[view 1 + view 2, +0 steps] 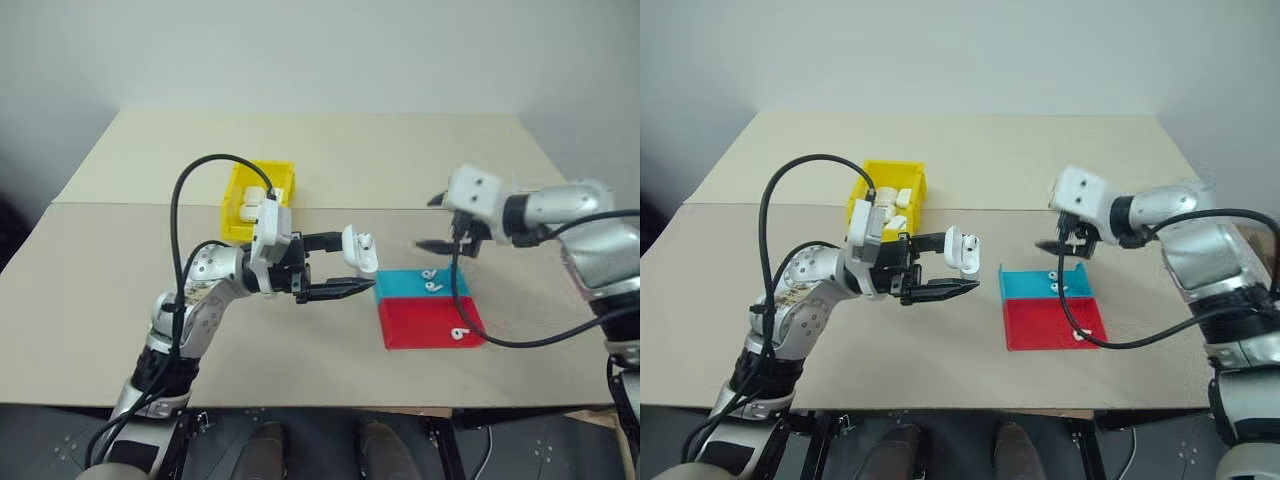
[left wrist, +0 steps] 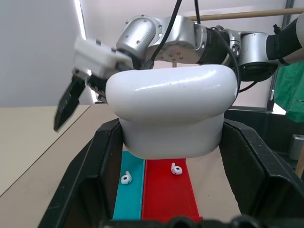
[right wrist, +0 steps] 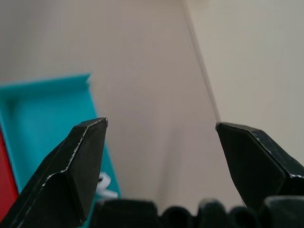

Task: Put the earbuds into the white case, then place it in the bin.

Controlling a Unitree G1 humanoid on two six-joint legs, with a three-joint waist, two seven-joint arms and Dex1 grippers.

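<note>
Tan table [image 1: 330, 160], white case [image 1: 359, 250] in left gripper [image 1: 345, 265]

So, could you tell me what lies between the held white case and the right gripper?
Bare tabletop only, seen in the left eye view, separates the white case from the right gripper.

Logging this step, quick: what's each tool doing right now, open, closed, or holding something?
Left tool: closed on the white case, lid open.
Right tool: open, holding nothing, above the table just beyond the blue tray.
</note>
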